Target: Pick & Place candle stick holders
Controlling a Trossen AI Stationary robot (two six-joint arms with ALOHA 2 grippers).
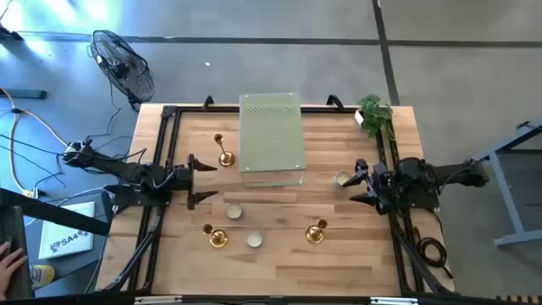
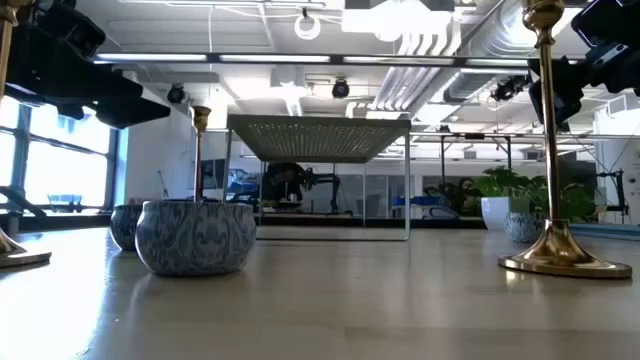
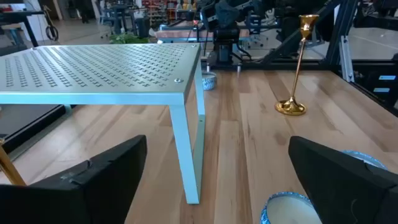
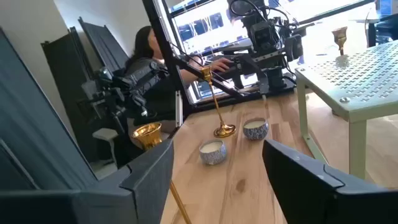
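Left gripper (image 1: 206, 180) is sitting at the left side of the table with its fingers spread wide and nothing between them, pointing in toward the middle. Right gripper (image 1: 359, 183) is over on the right side, also spread open and empty, facing back the other way.

So the candle holders are scattered all over the wood. One gold holder (image 1: 224, 156) stands just left of the green slab, pretty close to the left gripper's upper finger. A second gold holder (image 1: 217, 237) is down near the front left, and a third gold holder (image 1: 316, 232) is front right of centre. All three stand upright, as far as the overhead view shows.

The little cups: one cream cup (image 1: 233, 213) sits just in front of the left gripper, another cream cup (image 1: 254, 240) is between the two front gold ones, and a third cup (image 1: 342, 179) is right beside the right gripper's fingers; can't tell if it's touching.

From table height the cups show a blue-grey swirly pattern on the outside (image 2: 196, 236).

Beyond those, the pale green perforated slab (image 1: 272, 135) stands on legs at the back centre, and a small green plant (image 1: 374, 114) sits at the back right corner. A fan (image 1: 124, 66) is on the floor off to the left.
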